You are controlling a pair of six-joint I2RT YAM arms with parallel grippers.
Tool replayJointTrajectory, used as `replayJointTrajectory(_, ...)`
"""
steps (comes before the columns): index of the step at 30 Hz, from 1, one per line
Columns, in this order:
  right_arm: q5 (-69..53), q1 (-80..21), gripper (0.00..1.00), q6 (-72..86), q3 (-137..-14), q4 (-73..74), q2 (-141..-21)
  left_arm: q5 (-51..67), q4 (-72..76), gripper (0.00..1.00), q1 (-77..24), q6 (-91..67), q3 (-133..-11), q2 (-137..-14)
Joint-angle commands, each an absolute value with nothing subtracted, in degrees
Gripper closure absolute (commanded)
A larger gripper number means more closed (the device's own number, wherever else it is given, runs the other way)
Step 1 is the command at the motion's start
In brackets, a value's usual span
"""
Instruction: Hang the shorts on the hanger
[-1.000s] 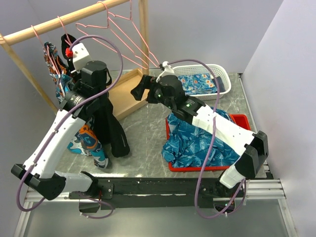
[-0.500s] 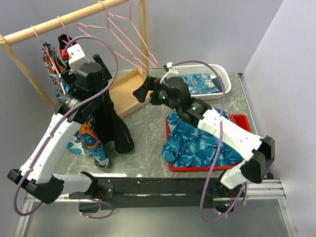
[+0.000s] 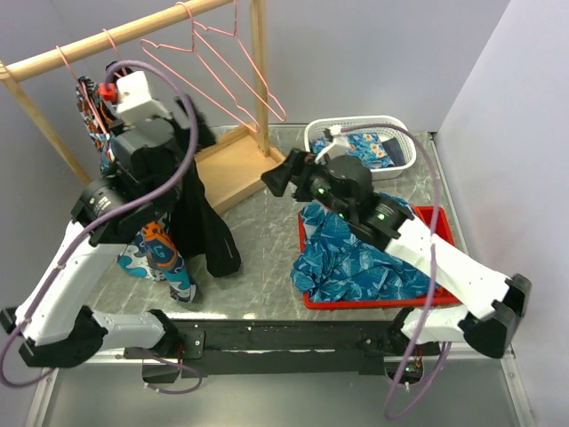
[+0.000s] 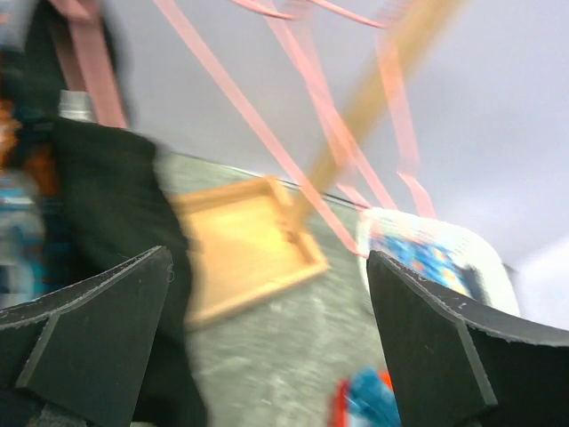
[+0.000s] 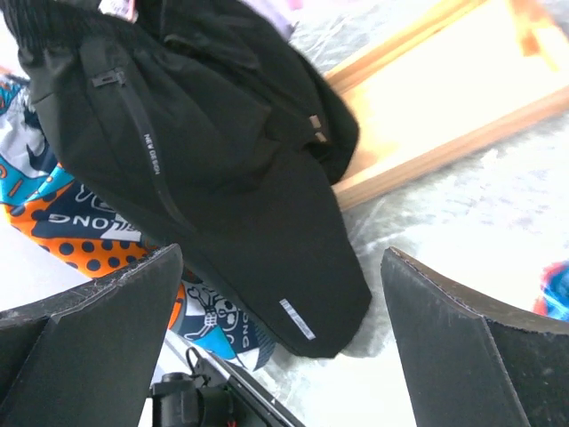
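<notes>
- Left jaws: spread wide with nothing between them, raised beside the wooden rack (image 3: 133, 31); the left wrist view is blurred
- Right jaws: also spread wide and empty, above the tabletop (image 3: 258, 240), facing the shorts from well apart
- The shorts (image 5: 222, 178): hang at the rack's left end, draped in front of the orange-and-blue garment (image 5: 53, 222); the lower hem comes down near the tabletop, and I cannot tell whether it touches
- The hanger (image 4: 92, 71): a pink bar shows just above the black cloth; I judge the shorts ride on it, but my left arm hides where they meet in the top view
- Handling, as I judge it: light, limp fabric with no stiffness of its own; it folds wherever it is not held up, and its smooth weave may slide along thin wire
- Where to hold: the gathered waistband at the top, where the cloth is thickest and a pinch takes in both layers; the zip pocket seam is a second choice
- Avoid: the loose lower hem, since a tug there could pull the garment off its support
</notes>
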State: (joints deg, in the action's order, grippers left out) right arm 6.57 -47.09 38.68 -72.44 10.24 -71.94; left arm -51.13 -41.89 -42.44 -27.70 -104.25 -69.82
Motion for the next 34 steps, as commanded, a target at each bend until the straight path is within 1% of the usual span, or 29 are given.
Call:
replayJointTrajectory(1,14.14,-46.85,0.0,40.25,-69.79,13.7,-65.49,-59.05,-42.71,0.03,-53.24,-25.84,-109.68,-76.0)
replayJointTrajectory(3,17.82,-46.85,0.0,42.17,-66.72,15.98,-62.16,-60.2,-44.73,0.03,-57.72,-27.15,-110.13,-78.39)
replayJointTrajectory(5,20.55,-46.84,0.0,43.85,-63.74,18.27,-59.87,-56.18,-44.83,0.04,-58.79,-31.01,-108.56,-80.59)
replayJointTrajectory(8,25.3,-46.67,0.0,47.36,-59.0,22.84,-54.77,-48.63,-41.23,0.04,-60.2,-34.88,-100.57,-80.77)
replayJointTrajectory(9,26.62,-46.76,0.0,49.03,-57.5,24.07,-51.8,-46.86,-38.09,0.04,-61.42,-36.11,-95.94,-80.77)
replayJointTrajectory(11,27.85,-46.76,0.0,50.62,-52.33,24.78,-48.44,-43.79,-35.43,0.04,-62.57,-36.91,-91.6,-80.42)
replayJointTrajectory(12,28.3,-46.76,0.0,51.84,-50.64,25.31,-45.03,-43.33,-32.98,0.04,-63.8,-37.78,-87.67,-80.42)
replayJointTrajectory(14,29.26,-46.76,0.0,53.08,-46.0,25.75,-40.37,-40.89,-30.77,0.04,-64.42,-39.19,-83.87,-79.63)
replayJointTrajectory(18,29.35,-46.67,0.0,55.19,-41.14,26.54,-35.08,-37.28,-24.01,0.03,-65.13,-41.3,-71.15,-76.47)
replayJointTrajectory(24,30.58,-46.76,0.0,55.11,-37.27,27.42,-31.29,-35.16,-16.7,0.04,-65.21,-42.36,-58.56,-70.85)
replayJointTrajectory(29,31.03,-46.67,0.0,55.99,-34.81,27.95,-29.62,-34.72,-14.33,0.03,-65.21,-42.54,-54.67,-68.73)
replayJointTrajectory(34,31.02,-46.76,0.0,57.13,-35.24,28.83,-29.97,-33.93,-15.82,0.04,-65.21,-42.45,-55.81,-69.52)
